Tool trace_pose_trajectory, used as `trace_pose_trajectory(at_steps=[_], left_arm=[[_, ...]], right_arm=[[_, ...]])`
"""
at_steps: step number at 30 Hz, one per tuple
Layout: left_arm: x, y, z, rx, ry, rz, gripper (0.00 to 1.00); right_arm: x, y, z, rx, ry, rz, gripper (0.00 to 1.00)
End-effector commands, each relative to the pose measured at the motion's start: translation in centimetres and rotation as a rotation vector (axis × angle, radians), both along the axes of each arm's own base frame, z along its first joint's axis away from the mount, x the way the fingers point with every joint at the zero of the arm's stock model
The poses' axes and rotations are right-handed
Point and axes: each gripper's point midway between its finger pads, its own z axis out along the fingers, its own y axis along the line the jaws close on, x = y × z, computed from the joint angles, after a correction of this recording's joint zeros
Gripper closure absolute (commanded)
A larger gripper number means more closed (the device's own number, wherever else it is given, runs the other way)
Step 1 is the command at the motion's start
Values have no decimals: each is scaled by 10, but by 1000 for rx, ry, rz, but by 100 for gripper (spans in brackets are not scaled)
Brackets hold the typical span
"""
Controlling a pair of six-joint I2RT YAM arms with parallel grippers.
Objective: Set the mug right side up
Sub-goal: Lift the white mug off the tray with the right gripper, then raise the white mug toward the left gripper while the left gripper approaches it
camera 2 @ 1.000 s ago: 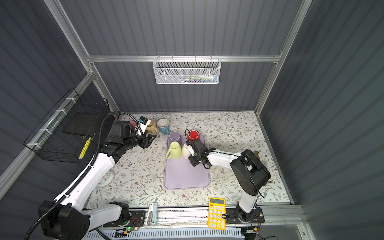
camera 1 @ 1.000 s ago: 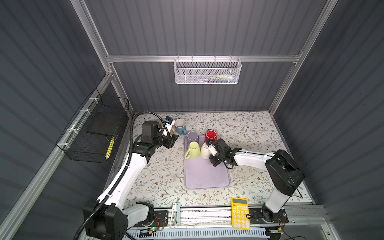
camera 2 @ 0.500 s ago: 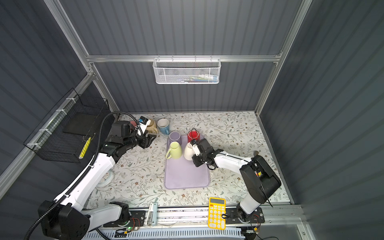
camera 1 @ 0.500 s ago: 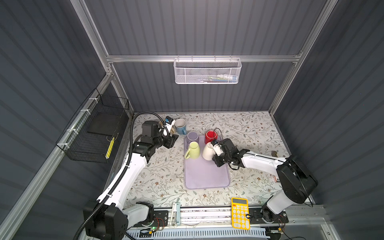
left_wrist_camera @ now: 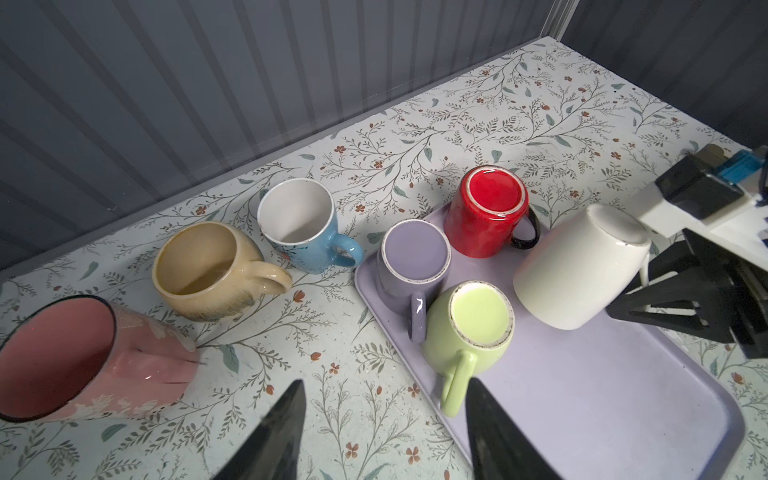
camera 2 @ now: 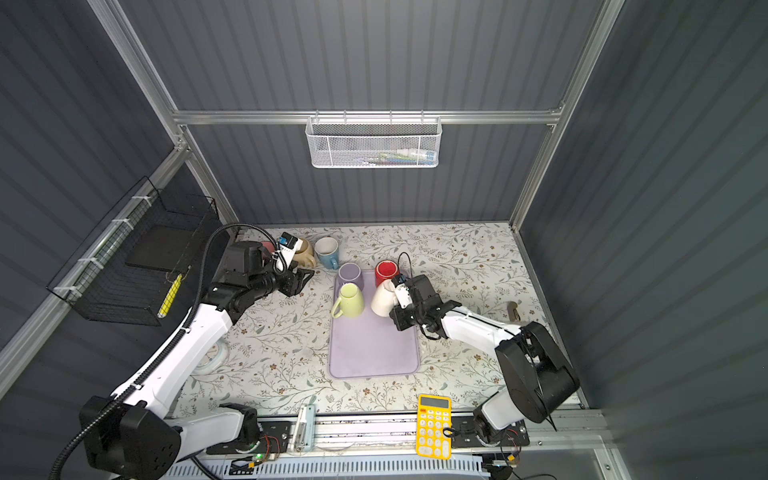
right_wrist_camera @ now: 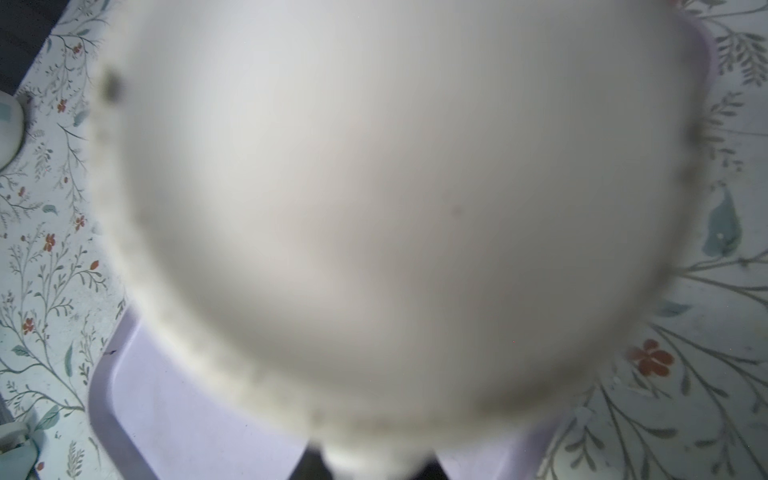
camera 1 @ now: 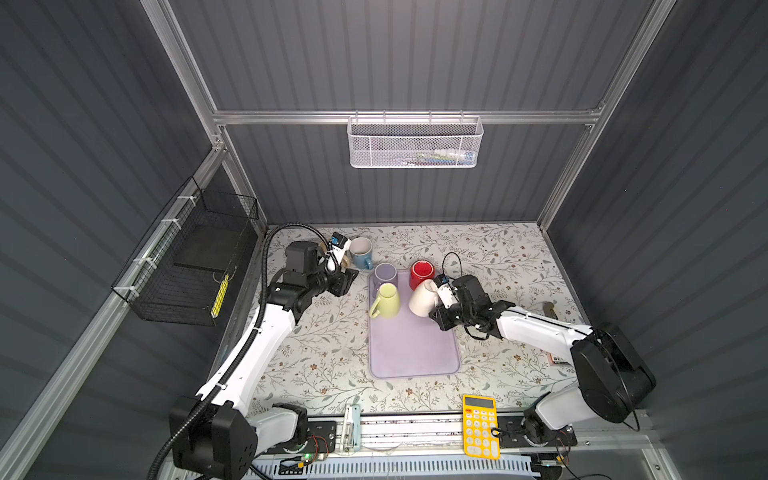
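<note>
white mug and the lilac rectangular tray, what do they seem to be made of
The white mug looks like glazed ceramic: a smooth, faintly glossy wall and a rougher, flecked ring around its base. The lilac rectangular tray is probably plastic or silicone with a matte finish: even colour, a soft rounded rim, no sharp reflections.

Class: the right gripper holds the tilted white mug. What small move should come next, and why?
Probably roll the right gripper until the white mug is mouth-up: it hangs tilted over the tray, base raised, mouth angled down.
</note>
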Motion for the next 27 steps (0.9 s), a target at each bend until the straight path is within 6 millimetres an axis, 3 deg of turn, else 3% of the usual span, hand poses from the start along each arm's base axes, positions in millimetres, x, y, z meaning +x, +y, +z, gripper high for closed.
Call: trace_pose_trajectory(at_steps=[1, 5, 11, 20, 27], left_arm=[[-1, -9, 2, -46, 16, -23, 39], [0, -13, 7, -82, 18, -26, 39], [-4, -30, 1, -190, 88, -75, 39], [-16, -57, 11, -319, 133, -165, 40], [-23, -80, 15, -449, 162, -230, 40]], right_arm=[[13, 9, 40, 131, -98, 5, 91], [15, 6, 58, 212, -115, 1, 90], [18, 1, 81, 312, -138, -3, 90], [21, -7, 116, 458, -188, 2, 90], [25, -6, 132, 557, -218, -1, 92]])
